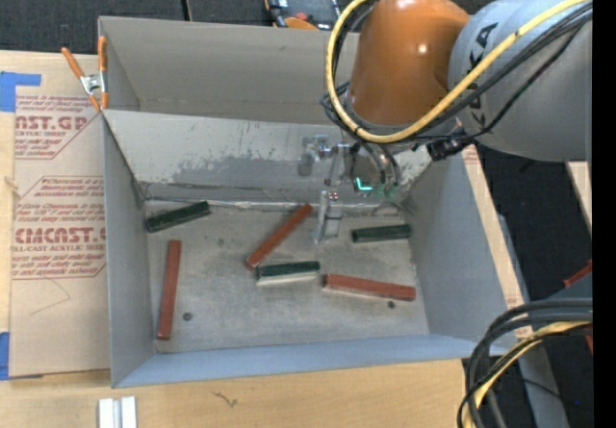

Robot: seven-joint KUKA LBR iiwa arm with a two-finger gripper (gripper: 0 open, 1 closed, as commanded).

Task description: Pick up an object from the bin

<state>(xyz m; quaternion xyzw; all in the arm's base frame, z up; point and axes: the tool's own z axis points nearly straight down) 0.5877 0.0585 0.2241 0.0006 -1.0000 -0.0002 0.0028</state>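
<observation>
My claw (329,221) hangs near the middle of the frame, low inside the grey bin (125,253); I cannot tell whether it is clenched or released. Six flat bars lie scattered on the bin floor, three red-brown and three dark green. Nearest to me is the slanted red-brown bar (279,237), its upper end just beside my claw on the left. The lengthwise red-brown bar (169,289) lies at lower left, and the low red-brown bar (369,288) at lower right. The right green bar (380,234) lies near my claw, the middle green bar (289,270) just under the slanted one, and the left green bar (177,216) well apart at the left.
</observation>
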